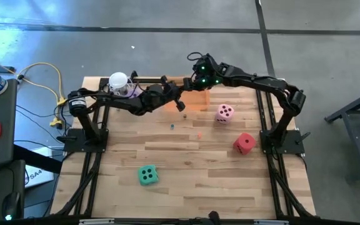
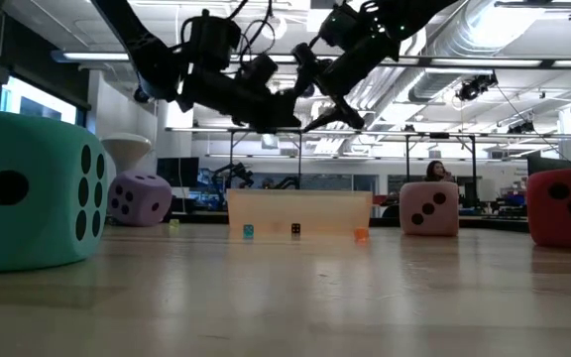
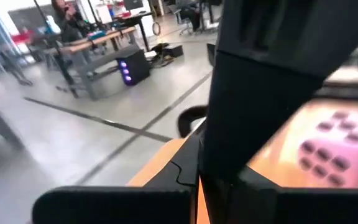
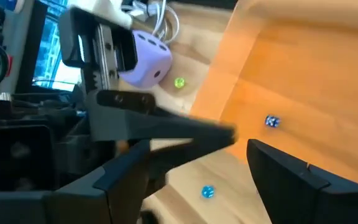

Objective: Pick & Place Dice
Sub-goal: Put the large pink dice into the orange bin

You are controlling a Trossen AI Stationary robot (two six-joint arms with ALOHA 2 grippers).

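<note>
Four soft dice lie on the wooden table: green near the front, red at the right, pink beside the orange tray, and purple by the white-topped cup. My left gripper hangs level above the tray's left end, shut with nothing visible in it. My right gripper slants down from the far right, open, right next to the left one. In the right wrist view the left gripper's shut fingers cross in front of my right fingers. I cannot tell whether they touch.
Tiny dice lie about: a blue one inside the tray, another blue one and a yellow-green one on the table beside it. Open tabletop spreads between the tray and the green die. Cables and a laptop sit off the table's left side.
</note>
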